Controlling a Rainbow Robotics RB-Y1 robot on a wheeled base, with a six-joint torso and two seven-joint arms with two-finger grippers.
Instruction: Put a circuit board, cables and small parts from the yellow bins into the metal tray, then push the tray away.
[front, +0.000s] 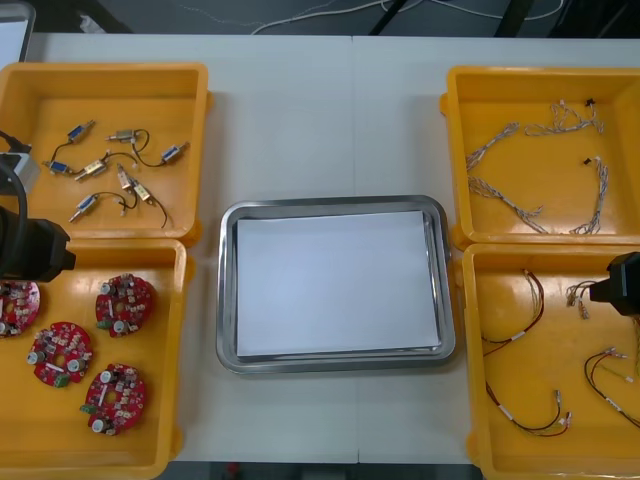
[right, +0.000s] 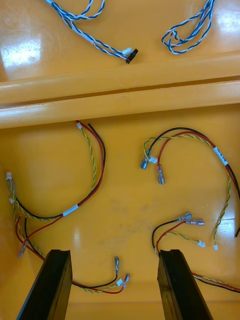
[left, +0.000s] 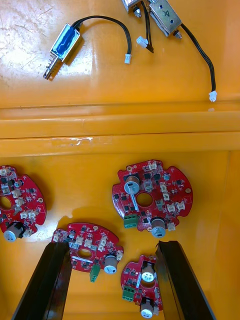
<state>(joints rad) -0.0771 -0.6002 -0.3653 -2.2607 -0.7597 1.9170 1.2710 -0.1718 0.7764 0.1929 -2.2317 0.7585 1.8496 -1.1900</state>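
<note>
The metal tray (front: 335, 203), white inside, lies in the middle of the table with nothing in it. In the left wrist view my left gripper (left: 112, 247) hangs open over the near left bin, above several round red circuit boards (left: 152, 202); one board (left: 90, 247) lies between its fingers. My right gripper (right: 114, 255) stands open over the near right bin, above red and yellow cables (right: 92, 170); a cable end (right: 120, 280) lies between its fingers. Neither gripper holds anything. From the front, the left arm (front: 30, 250) is at the left edge and the right arm (front: 622, 285) at the right edge.
The far left yellow bin (front: 40, 90) holds several small metal parts (front: 95, 168) with black leads. The far right yellow bin (front: 500, 95) holds twisted blue and white cables (right: 90, 30). Raised bin rims (left: 120, 125) separate near and far bins. Bare table lies beyond the tray.
</note>
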